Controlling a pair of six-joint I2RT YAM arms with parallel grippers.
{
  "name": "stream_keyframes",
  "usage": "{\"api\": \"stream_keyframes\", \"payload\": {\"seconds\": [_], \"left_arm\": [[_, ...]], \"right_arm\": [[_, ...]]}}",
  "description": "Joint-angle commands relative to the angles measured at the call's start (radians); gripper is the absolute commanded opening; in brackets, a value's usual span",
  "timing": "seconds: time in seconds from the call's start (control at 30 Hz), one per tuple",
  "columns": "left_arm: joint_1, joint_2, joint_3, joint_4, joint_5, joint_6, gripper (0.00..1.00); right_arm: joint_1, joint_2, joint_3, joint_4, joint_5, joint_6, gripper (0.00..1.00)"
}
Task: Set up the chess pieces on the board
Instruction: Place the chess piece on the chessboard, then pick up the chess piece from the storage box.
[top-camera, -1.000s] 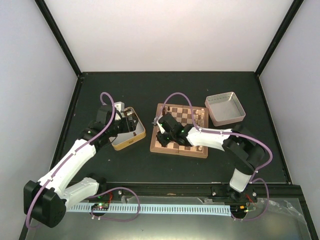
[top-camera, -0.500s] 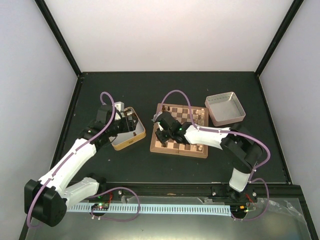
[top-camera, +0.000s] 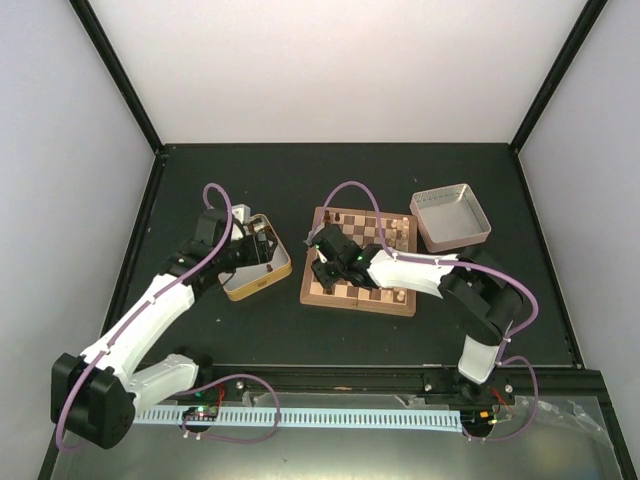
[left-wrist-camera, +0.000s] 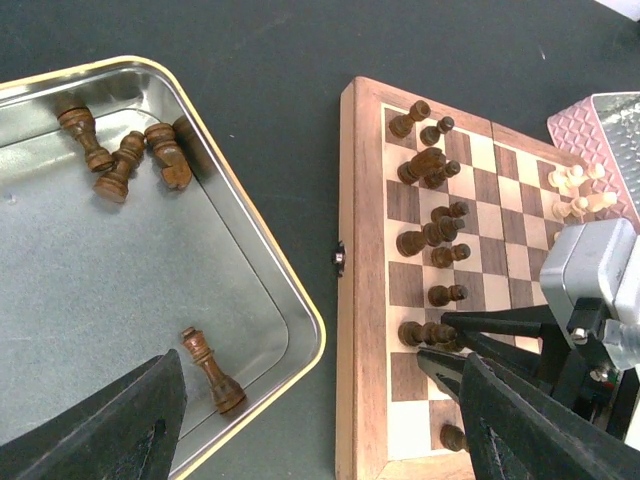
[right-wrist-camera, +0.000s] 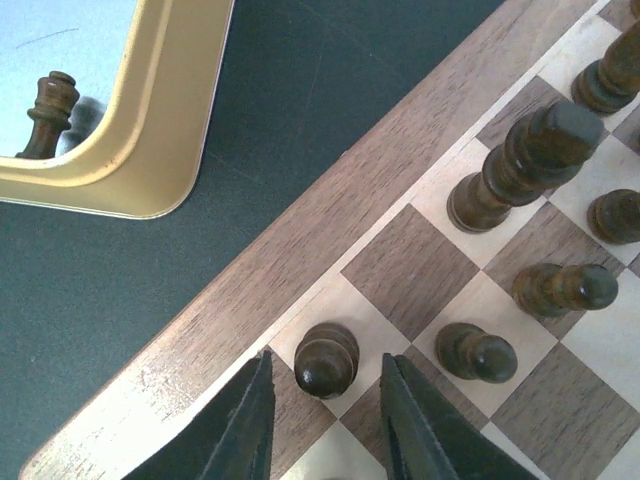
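Toward the near end of the board (left-wrist-camera: 362, 180), at its left edge, the right gripper (right-wrist-camera: 327, 358) is set around one dark piece (right-wrist-camera: 326, 362) standing upright on a light square. Its fingers (right-wrist-camera: 240, 430) are set narrow, with a small gap seen on either side, so the piece is judged unclamped. Slightly farther, the left gripper (top-camera: 258, 243) is held over the gold tin (top-camera: 252, 285), fingers (left-wrist-camera: 110, 420) spread wide and empty, presumably so that one of the dark chess pieces (left-wrist-camera: 208, 370) lying there can be reached. More of them are ranked along the board's two left files, as a starting line-up requires. Cream pieces (left-wrist-camera: 575, 190) are gathered at the far corner, beside the silver tin (top-camera: 450, 217).
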Motion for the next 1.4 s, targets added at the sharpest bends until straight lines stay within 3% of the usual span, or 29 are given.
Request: {"api": "stream_keyframes", "payload": {"seconds": [0.0,0.37,0.6,0.77,1.0,1.2,1.37], "left_arm": [[0.011,0.011,0.045,-0.005,0.018,0.002,0.77],[0.012,0.166,0.109,-0.039,0.008,0.019,0.75],[0.016,0.435,0.243,-0.108,-0.092,0.046,0.51],[0.035,0.569,0.309,-0.142,-0.158,0.069,0.44],[0.063,0.682,0.398,-0.186,-0.235,0.100,0.41],[0.088,0.767,0.472,-0.222,-0.243,0.153,0.46],[0.101,0.824,0.506,-0.227,-0.235,0.178,0.43]], "right_arm": [[0.003,-0.020,0.036,-0.009,-0.002,0.019,0.32],[-0.040,-0.186,0.037,-0.028,-0.003,0.166,0.40],[-0.089,-0.278,-0.034,-0.019,-0.048,0.230,0.39],[-0.092,-0.305,-0.085,-0.020,-0.060,0.237,0.38],[-0.094,-0.319,-0.108,-0.018,-0.069,0.237,0.36],[-0.095,-0.318,-0.106,-0.021,-0.066,0.232,0.35],[-0.095,-0.313,-0.106,-0.025,-0.068,0.230,0.30]]}}
